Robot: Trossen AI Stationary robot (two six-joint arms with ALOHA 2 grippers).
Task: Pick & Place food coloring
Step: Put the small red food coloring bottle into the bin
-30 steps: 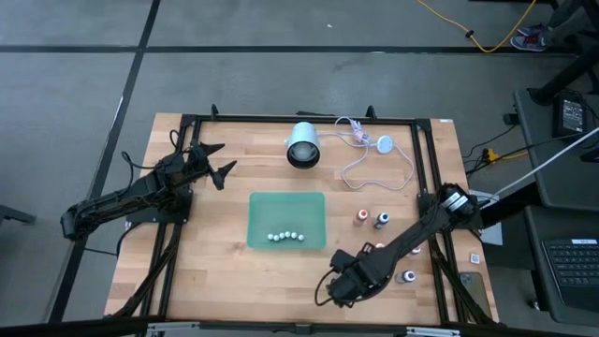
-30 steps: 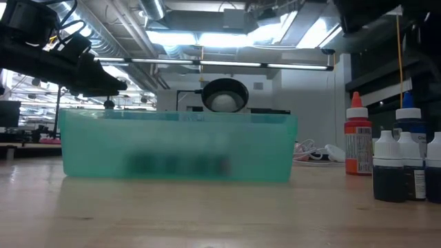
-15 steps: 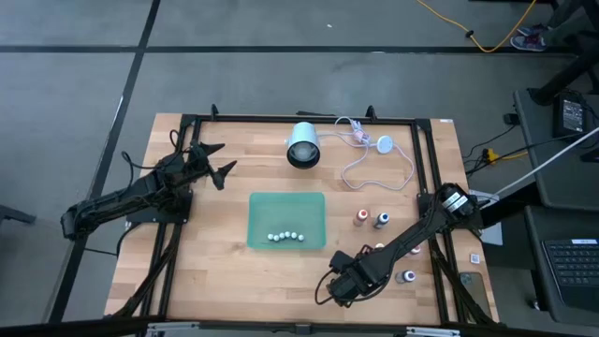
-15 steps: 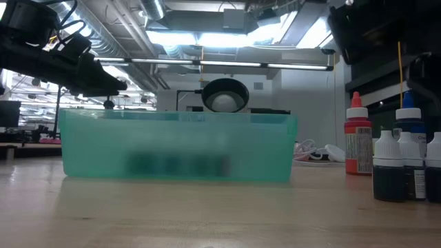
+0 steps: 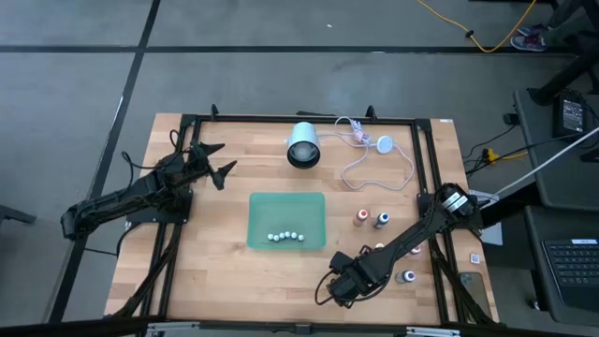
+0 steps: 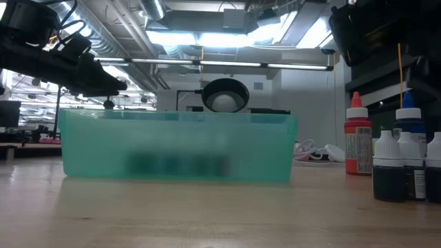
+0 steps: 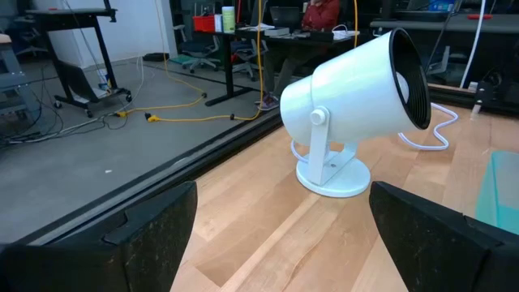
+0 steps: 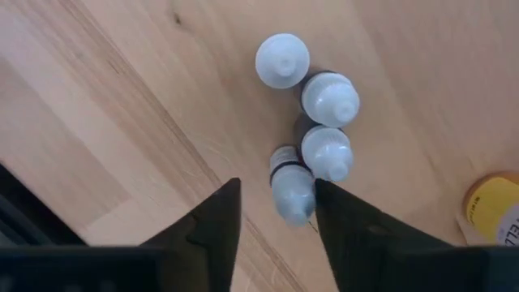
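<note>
Several tiny dark bottles with white caps (image 8: 327,152) stand upright in a cluster on the near right of the table, also in the low view (image 6: 389,169). An orange-capped red bottle (image 6: 357,141) and a blue one (image 6: 408,124) stand behind them, seen from above as red (image 5: 360,217) and blue (image 5: 381,220). My right gripper (image 8: 277,188) (image 5: 340,284) hangs open above the cluster, its fingers on either side of one cap (image 8: 292,193), touching nothing. My left gripper (image 5: 213,161) (image 7: 284,235) waits open near the table's left far side.
A green see-through tray (image 5: 286,204) (image 6: 176,131) sits mid-table with a row of small white-topped things (image 5: 285,236) inside. A white lamp (image 5: 302,145) (image 7: 349,105) and its cable (image 5: 379,164) lie at the far edge. A grey-capped bottle (image 5: 407,277) stands near the right edge, and something yellow (image 8: 495,212) lies close by.
In the low view the right arm has come down a little at the upper right. The bottles and the tray have stayed where they were.
</note>
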